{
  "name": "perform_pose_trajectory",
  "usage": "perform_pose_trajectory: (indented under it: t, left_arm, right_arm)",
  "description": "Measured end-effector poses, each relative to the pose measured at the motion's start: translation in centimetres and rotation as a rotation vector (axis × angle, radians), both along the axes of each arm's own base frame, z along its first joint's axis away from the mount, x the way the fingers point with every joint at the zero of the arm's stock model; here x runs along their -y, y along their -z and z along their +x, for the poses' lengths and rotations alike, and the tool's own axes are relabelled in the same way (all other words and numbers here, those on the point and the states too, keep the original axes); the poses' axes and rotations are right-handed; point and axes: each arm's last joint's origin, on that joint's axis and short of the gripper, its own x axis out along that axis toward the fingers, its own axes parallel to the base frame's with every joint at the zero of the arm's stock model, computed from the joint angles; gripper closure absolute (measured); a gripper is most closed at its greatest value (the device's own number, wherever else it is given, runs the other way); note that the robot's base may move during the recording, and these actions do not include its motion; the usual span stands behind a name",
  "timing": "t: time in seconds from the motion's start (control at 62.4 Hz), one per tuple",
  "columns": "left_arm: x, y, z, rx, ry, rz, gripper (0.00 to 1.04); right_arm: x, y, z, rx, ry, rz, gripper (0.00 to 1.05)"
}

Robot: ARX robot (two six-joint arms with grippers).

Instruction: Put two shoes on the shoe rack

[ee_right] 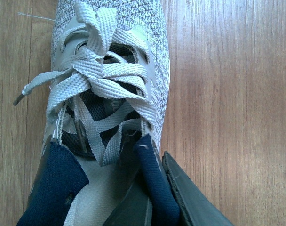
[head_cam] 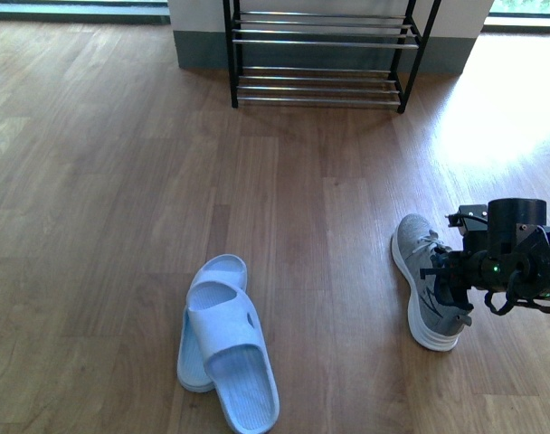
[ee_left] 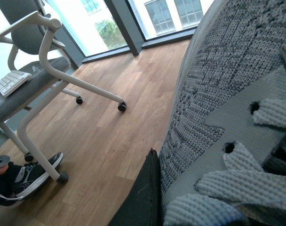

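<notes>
Claw (head_cam: pixel 450 282) lowered, apparently pinching sneaker (head_cam: pixel 420 260) collar

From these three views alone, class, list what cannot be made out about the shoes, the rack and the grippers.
- Shoe rack: top cut off by the front view's upper edge.
- Left gripper: absent from the front view; left wrist view shows one dark finger beside a grey sneaker, so grip unclear.
- Right gripper: straddles the collar of the other sneaker; clamped or not, unclear.
- Lower slide: mostly hidden by the upper slide.
</notes>
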Motion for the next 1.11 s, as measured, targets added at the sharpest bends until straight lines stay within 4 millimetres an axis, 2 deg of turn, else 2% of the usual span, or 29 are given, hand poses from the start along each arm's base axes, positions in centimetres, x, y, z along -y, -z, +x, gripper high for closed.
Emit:
perform_pose_trajectory:
  t: [0.16,0.272,0.481,0.609,0.641,0.673,0.817,0.897,1.009,1.105]
  left_arm:
    - [0.0,0.0,0.0,0.0,0.0,0.0,1.03]
    - [0.0,0.0,0.0,0.0,0.0,0.0,1.03]
    - [0.0,0.0,0.0,0.0,0.0,0.0,1.03]
    - [0.0,0.0,0.0,0.0,0.0,0.0,1.03]
    - [0.0,0.0,0.0,0.0,0.0,0.0,1.03]
    - [0.0,0.0,0.0,0.0,0.0,0.0,1.03]
    - [0.0,0.0,0.0,0.0,0.0,0.0,1.03]
    - [0.0,0.0,0.0,0.0,0.0,0.0,1.03]
    - [0.0,0.0,0.0,0.0,0.0,0.0,1.03]
    - [0.0,0.0,0.0,0.0,0.0,0.0,1.03]
  right_arm:
    - [-0.6,-0.4,-0.8,0.028,-0.011,0.006,1.04]
    - [-2.0,-3.1,-2.5,0.069,-0.073,0.035,1.04]
    - [-2.1,-11.4,-4.2,0.215,-0.116,0.006,1.04]
    - [-2.0,-17.9,-6.3,0.333,-0.145,-0.019,1.04]
    - [-2.0,-18.8,-6.8,0.347,-0.148,-0.02,1.04]
    - [-1.9,-20.7,-7.6,0.378,-0.153,-0.021,1.04]
    - [-1.4,-26.4,-11.0,0.466,-0.161,-0.015,1.04]
    - [-1.2,-29.8,-13.7,0.541,-0.179,-0.005,1.04]
    - [-1.1,-33.0,-17.1,0.614,-0.227,0.009,1.04]
    - [-0.8,-35.2,-21.0,0.669,-0.269,0.018,1.04]
